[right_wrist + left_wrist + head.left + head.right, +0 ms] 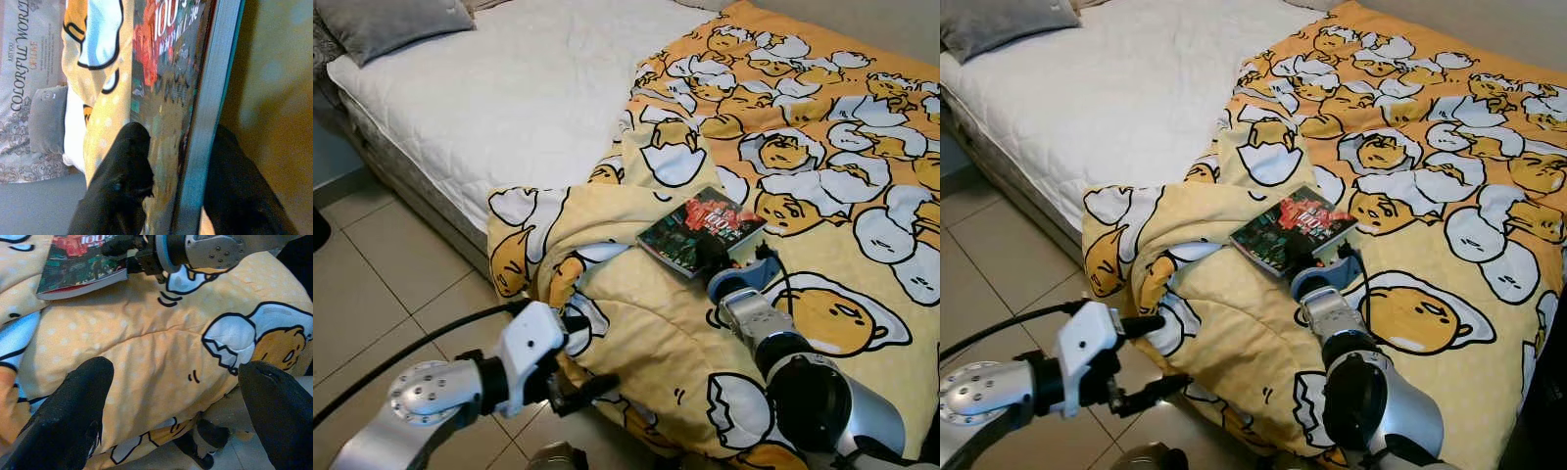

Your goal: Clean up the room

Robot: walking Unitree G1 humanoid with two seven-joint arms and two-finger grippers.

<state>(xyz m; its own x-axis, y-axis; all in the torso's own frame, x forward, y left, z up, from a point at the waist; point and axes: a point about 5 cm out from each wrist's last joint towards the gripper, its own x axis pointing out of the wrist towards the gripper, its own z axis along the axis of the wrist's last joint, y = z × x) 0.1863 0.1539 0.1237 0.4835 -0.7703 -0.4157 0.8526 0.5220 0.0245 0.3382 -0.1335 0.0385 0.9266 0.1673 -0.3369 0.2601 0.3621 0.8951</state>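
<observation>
We see one soft, quilted yellow blanket printed with egg cartoons [803,196] rumpled over a white stitched mattress [509,88], and one glossy dark paperback book [702,230] held tilted, its near edge raised off the blanket. Our right gripper [713,253] pinches the book's near edge between both fingers. Our left gripper [582,387] hangs spread wide beside the blanket's drooping edge, holding nothing.

- The blanket [822,186] across the right of your frame is soft matt cloth, printed and rumpled.
- The mattress [509,98] at upper left is quilted white fabric.
- The book [700,230] at centre has a glossy paper cover.
- Your arms are brushed silver metal; the right gripper [171,196] fingers look matt black.
- The floor [372,284] at lower left is smooth tile with a slight sheen.
</observation>
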